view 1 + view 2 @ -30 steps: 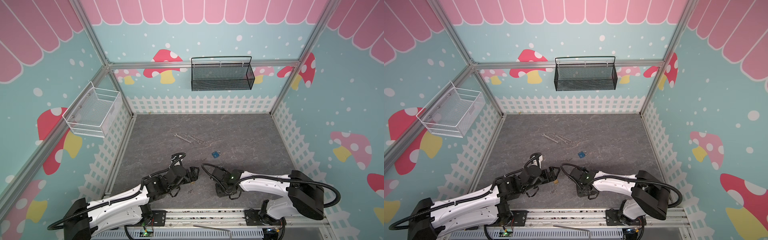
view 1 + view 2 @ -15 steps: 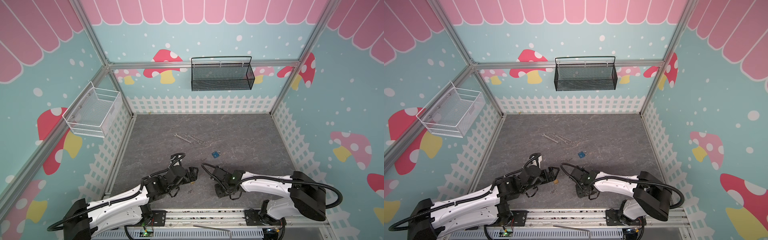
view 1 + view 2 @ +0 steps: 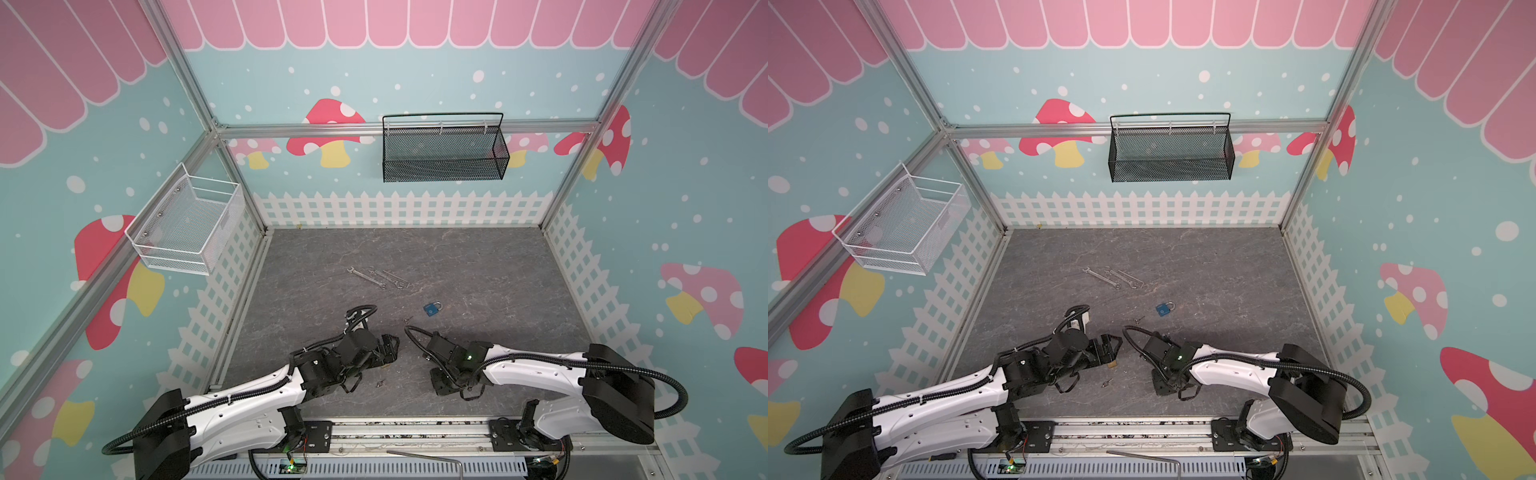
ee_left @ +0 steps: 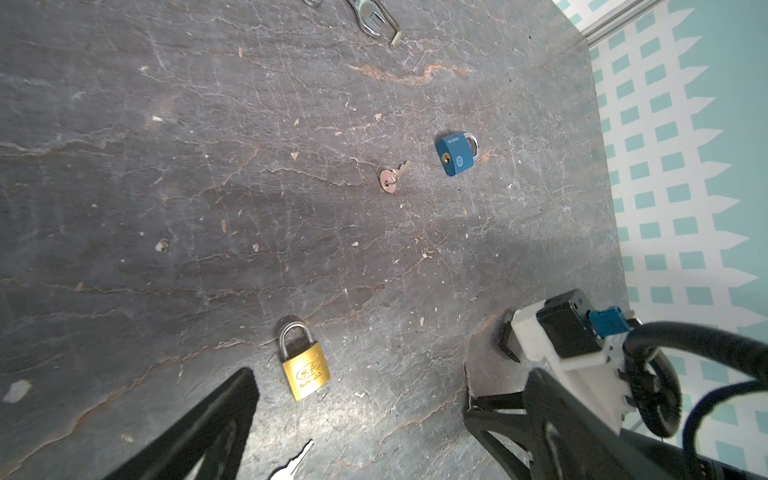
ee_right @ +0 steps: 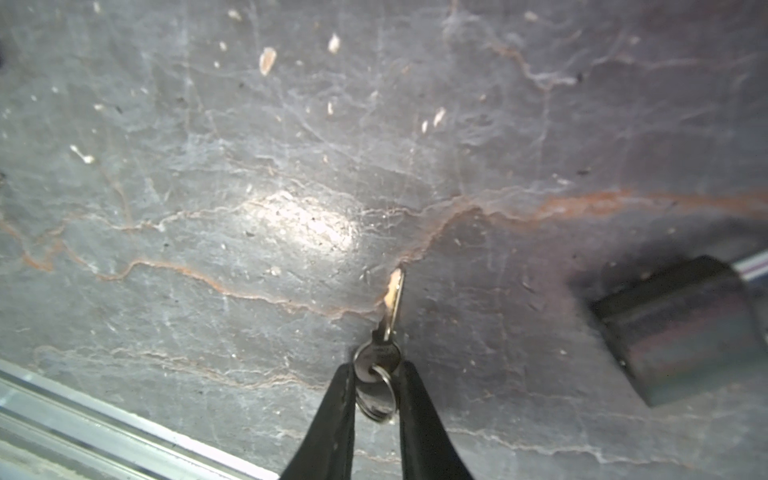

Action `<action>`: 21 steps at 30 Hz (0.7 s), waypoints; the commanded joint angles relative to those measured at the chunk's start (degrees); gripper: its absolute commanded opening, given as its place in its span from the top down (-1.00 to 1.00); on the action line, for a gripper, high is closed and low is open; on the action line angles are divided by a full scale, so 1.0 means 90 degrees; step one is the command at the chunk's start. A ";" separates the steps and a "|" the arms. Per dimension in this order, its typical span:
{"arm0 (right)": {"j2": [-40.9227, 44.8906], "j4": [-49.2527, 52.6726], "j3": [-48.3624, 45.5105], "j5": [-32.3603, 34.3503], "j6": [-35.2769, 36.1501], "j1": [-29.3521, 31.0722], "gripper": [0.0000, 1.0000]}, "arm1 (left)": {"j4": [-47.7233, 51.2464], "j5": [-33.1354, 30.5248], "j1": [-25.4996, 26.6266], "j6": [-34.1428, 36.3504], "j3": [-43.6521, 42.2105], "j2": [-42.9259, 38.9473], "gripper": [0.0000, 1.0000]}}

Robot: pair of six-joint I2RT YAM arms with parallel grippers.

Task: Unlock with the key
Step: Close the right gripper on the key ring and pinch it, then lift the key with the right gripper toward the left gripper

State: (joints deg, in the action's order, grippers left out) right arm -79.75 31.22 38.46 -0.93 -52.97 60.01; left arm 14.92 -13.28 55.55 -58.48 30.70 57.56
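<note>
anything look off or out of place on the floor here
Nothing is broken or spilled. The odd ones out are the wrenches lying loose on the floor beyond the blue padlock; they have no part in a lock job. A copper key also lies near that padlock, not in it.

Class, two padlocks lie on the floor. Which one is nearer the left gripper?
The brass padlock, lying just ahead of the open left gripper. The blue padlock lies farther off, beside a coppery key.
</note>
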 commanded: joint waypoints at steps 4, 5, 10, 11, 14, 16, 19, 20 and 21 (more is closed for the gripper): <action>-0.0153 -0.0012 -0.0115 0.0200 0.0088 0.0009 0.71 | 0.0004 -0.0024 -0.0039 -0.0102 0.0086 -0.0147 -1.00; -0.0148 -0.0031 -0.0112 0.0215 0.0116 0.0012 0.73 | 0.0004 -0.0029 -0.0044 -0.0121 0.0076 -0.0167 -1.00; -0.0074 -0.0136 -0.0137 0.0302 0.0182 0.0012 0.83 | 0.0009 -0.0055 -0.0044 -0.0189 0.0026 -0.0263 -1.00; -0.0055 -0.0149 -0.0152 0.0330 0.0200 0.0007 0.86 | -0.0001 -0.0052 -0.0039 -0.0192 0.0008 -0.0282 -1.00; -0.0002 -0.0192 -0.0152 0.0417 0.0248 0.0012 0.90 | -0.0018 -0.0067 -0.0042 -0.0211 -0.0012 -0.0331 -1.00; 0.0054 -0.0226 -0.0152 0.0475 0.0307 0.0006 0.91 | -0.0027 -0.0061 -0.0039 -0.0228 -0.0012 -0.0351 -1.00; 0.0099 -0.0230 -0.0132 0.0538 0.0394 0.0011 0.97 | -0.0078 -0.0040 -0.0049 -0.0271 -0.0043 -0.0389 -1.00; 0.0118 -0.0223 -0.0132 0.0560 0.0452 0.0009 0.99 | -0.0116 -0.0018 -0.0056 -0.0299 -0.0064 -0.0416 -1.00; 0.0134 -0.0210 -0.0123 0.0579 0.0511 0.0012 1.00 | -0.0157 -0.0002 -0.0059 -0.0323 -0.0085 -0.0436 -1.00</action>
State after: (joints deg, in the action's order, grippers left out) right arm -79.02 27.81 38.41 2.07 -49.74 60.01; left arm 14.57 -13.23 55.51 -59.42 30.63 54.78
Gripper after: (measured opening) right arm 0.048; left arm 0.999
